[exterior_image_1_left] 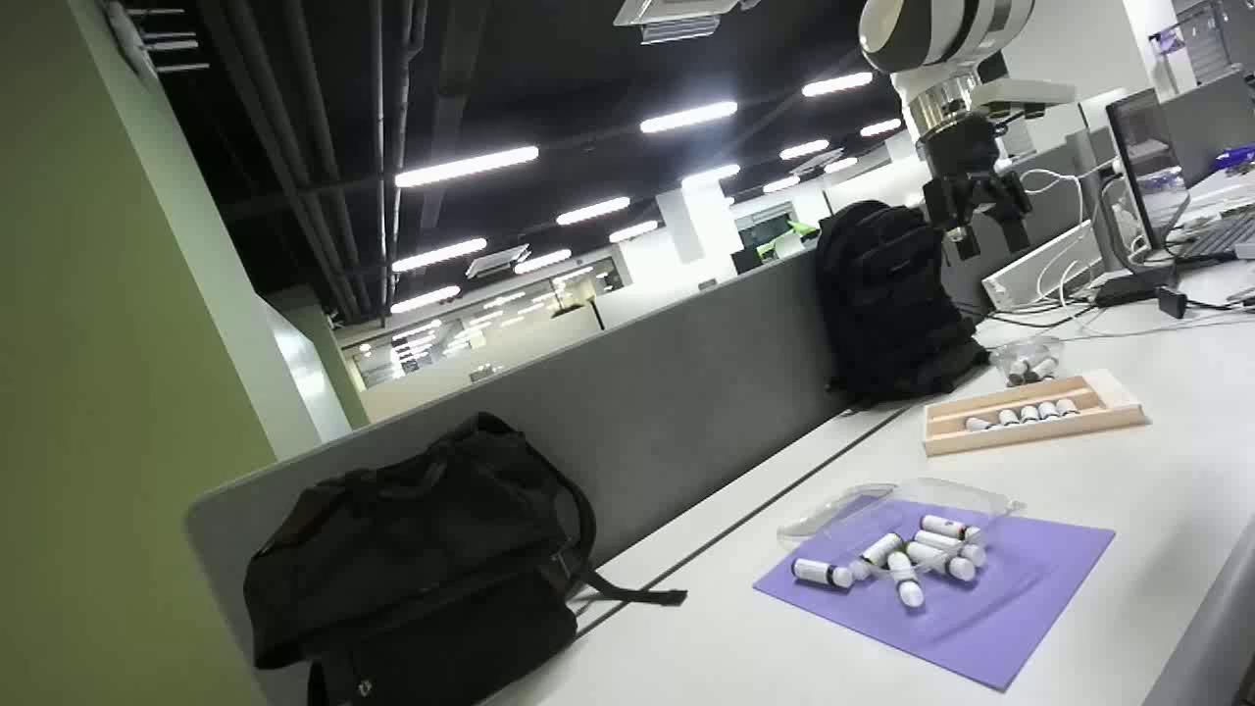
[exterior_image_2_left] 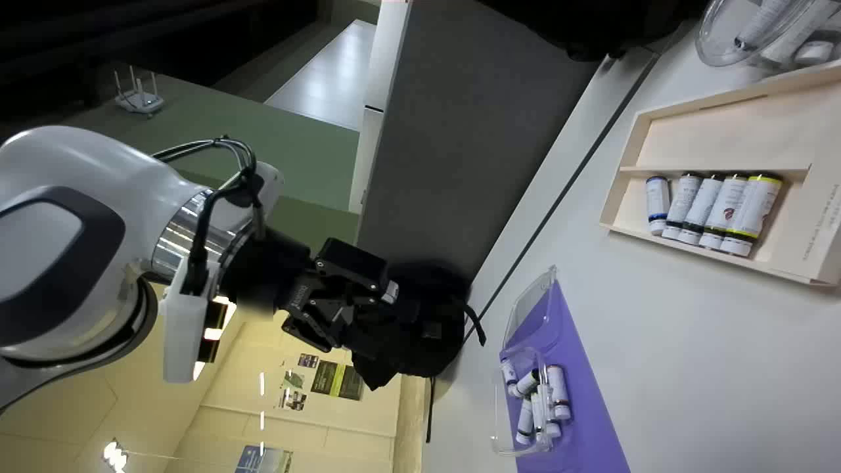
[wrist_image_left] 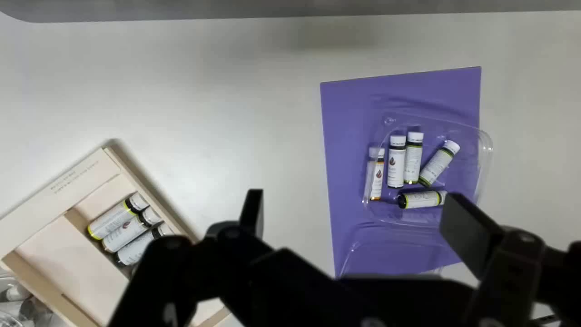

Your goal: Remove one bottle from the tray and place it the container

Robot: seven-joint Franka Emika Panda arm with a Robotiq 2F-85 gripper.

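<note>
The light wooden tray lies on the white table with several white-labelled bottles in one compartment; it also shows at the right in an exterior view and at lower left in the wrist view. The flat purple sheet lies apart from it, right of centre in the wrist view. A clear plastic box with several bottles rests on the purple sheet. My gripper is open and empty, high above the table; it shows in both exterior views.
A clear tub with bottles stands behind the tray. A black backpack leans on the grey partition; a black bag lies at the near end. A laptop and white cables stand beyond the tray.
</note>
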